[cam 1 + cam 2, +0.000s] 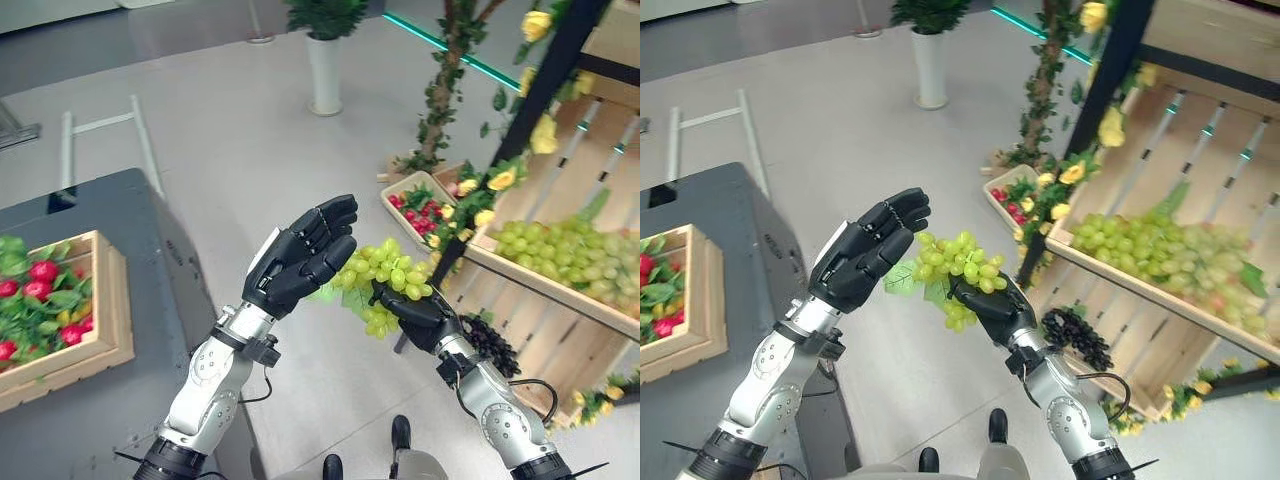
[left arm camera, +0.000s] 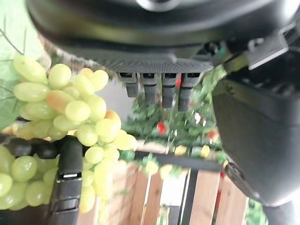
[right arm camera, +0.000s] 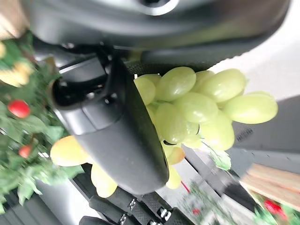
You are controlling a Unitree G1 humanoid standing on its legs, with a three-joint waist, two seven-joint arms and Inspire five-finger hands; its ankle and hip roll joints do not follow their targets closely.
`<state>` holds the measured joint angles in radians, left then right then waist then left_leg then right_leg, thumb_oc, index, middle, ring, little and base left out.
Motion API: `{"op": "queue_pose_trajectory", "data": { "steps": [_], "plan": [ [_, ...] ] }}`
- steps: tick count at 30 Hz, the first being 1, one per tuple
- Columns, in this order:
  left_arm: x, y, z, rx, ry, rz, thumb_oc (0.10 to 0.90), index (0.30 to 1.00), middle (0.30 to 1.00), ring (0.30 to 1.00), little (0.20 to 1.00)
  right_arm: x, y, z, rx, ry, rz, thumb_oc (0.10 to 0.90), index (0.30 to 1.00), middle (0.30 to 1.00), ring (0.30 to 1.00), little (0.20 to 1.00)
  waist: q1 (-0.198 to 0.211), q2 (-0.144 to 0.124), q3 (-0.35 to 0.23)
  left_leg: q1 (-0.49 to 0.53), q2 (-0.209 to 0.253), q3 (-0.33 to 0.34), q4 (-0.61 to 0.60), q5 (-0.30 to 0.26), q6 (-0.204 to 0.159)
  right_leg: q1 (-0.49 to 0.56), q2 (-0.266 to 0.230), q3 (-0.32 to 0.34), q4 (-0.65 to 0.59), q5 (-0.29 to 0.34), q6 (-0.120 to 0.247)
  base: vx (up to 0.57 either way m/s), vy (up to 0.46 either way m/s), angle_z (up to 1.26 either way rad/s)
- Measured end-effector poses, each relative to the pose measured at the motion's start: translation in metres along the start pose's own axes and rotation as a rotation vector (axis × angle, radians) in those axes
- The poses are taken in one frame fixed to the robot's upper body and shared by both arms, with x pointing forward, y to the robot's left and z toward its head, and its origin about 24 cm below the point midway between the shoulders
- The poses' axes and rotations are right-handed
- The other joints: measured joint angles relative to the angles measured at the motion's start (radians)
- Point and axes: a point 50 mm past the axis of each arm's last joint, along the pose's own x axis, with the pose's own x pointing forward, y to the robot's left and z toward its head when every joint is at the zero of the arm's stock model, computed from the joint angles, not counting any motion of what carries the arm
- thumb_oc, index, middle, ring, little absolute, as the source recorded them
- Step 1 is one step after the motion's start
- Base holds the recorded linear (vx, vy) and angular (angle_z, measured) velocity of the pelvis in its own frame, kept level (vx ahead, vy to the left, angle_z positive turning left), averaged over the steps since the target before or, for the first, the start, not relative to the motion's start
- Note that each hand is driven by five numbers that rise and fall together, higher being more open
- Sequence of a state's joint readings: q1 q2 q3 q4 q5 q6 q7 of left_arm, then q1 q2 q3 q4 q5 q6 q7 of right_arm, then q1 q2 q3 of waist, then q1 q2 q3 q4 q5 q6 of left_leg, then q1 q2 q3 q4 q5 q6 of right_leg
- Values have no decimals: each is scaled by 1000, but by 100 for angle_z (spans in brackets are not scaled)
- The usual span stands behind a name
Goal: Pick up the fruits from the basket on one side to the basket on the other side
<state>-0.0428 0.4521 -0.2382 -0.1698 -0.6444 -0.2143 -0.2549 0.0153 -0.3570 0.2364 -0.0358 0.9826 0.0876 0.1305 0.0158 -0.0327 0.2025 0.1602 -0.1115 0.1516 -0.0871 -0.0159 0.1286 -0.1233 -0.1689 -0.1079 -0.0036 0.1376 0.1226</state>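
Right hand (image 1: 415,312): palm facing left, raised over the floor, fingers curled around a bunch of green grapes (image 1: 378,272). Left hand (image 1: 300,256): at 9 o'clock of the bunch, just beside it, palm facing it, fingers straight and together, holding nothing. Crate (image 1: 105,330) of red fruit sits on the grey surface (image 1: 150,215) at far 9 o'clock

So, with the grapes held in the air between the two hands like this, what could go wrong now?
1. The right hand is curled round only part of the green grape bunch; the rest hangs free, so grapes might tear off or slip out.
2. The left hand is open right beside the bunch; a mistimed handover could knock it to the floor.
3. The wooden crate on the grey table is far to the left, a long carry.
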Motion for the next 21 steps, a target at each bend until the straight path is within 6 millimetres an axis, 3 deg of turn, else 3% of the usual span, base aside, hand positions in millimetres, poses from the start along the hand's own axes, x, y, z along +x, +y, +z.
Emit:
{"op": "queue_pose_trajectory", "data": {
  "steps": [2,4,6,9,11,12,13,16,21],
  "plan": [
    [0,-1,0,-5,-1,0,800,900,900,900,900,-1,-2,1,-9,4,-4,400,300,300,300,300,5,20,4,-3,46,43,0,-1,-7,-41,7,-78,159,-28,-10,-68,30,-60],
    [1,0,0,-15,-4,15,800,900,900,900,900,-1,-3,4,-27,5,-4,400,300,300,300,300,14,39,11,-1,101,82,3,-5,-29,-73,-4,-124,351,-114,-18,-74,-15,-55],
    [1,2,1,-38,-12,26,800,900,900,900,900,0,-3,5,-32,3,3,400,300,300,300,300,18,35,9,2,120,103,4,-8,-47,-63,-23,-151,393,-151,-33,-30,-88,-39],
    [0,2,0,-62,-12,36,800,900,900,900,900,0,-2,6,-36,4,9,400,300,300,300,300,36,32,7,8,120,103,18,-18,-76,-2,-2,-196,291,-176,-52,-7,-200,-44],
    [0,4,0,-79,-25,51,800,900,900,900,900,4,1,7,-53,2,24,400,300,300,300,300,72,31,5,-6,148,95,74,-64,-123,72,46,-187,123,-150,-54,-2,-252,-88],
    [1,2,0,-91,-29,49,800,900,900,900,900,6,3,8,-70,-3,30,400,300,300,300,300,71,27,3,-23,138,54,53,-80,-114,78,60,-168,79,-124,-60,-11,-293,-97],
    [1,1,0,-94,-30,43,800,900,900,900,900,7,2,10,-86,-3,31,400,300,300,300,300,78,28,0,2,133,22,9,-30,-107,83,83,-144,44,-105,-64,-17,-264,-73],
    [1,1,-1,-99,-28,54,800,900,900,900,900,7,5,5,-75,7,36,400,300,300,300,300,67,8,-13,30,153,71,0,-21,-120,119,88,-201,-32,-79,-71,-26,-220,-54],
    [6,-3,-3,-242,-81,129,800,900,900,900,900,6,3,7,-117,13,31,400,300,300,300,300,31,10,-27,24,163,72,0,-22,-131,135,111,-194,-85,-36,-78,-47,-230,-9]
  ]
}}
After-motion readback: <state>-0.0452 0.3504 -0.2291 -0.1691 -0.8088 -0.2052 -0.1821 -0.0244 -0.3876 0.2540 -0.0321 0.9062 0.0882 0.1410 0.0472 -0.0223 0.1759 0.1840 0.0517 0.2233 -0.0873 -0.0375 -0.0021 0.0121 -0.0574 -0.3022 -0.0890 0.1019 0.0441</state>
